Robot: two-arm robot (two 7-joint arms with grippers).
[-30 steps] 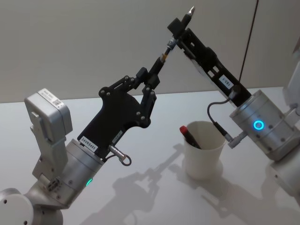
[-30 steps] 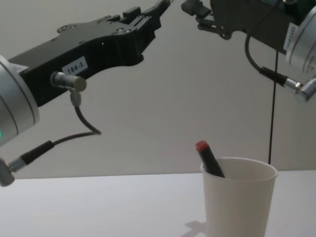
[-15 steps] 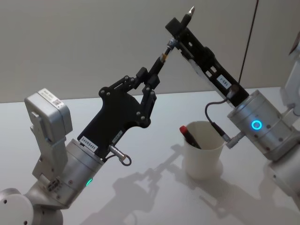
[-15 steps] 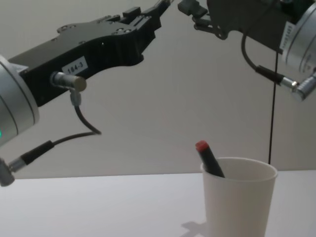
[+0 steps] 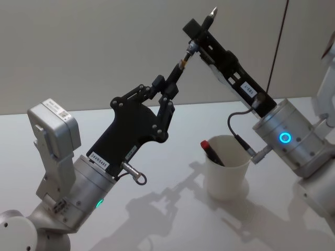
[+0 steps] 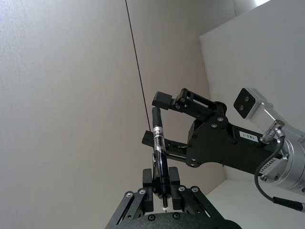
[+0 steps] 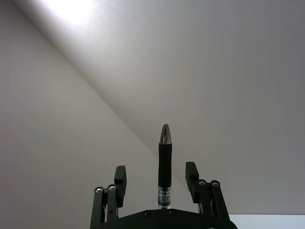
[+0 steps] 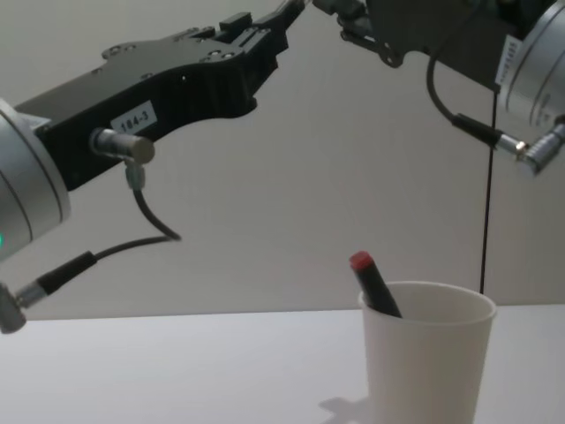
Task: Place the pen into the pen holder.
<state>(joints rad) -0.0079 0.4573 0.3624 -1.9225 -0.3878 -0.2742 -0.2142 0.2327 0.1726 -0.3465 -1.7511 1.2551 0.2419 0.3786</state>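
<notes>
Pen: we saw it raised high above the table, well above the cup.
Left gripper: fingers pinched shut on the pen's lower end.
Right gripper: fingers spread wide either side of the pen, apart from it.
Cup: upright, a red-capped pen leaning inside.

White tabletop lay below a plain pale wall. A thin dark vertical line ran down the wall at right. A second, red-capped pen leaned inside the cup.
</notes>
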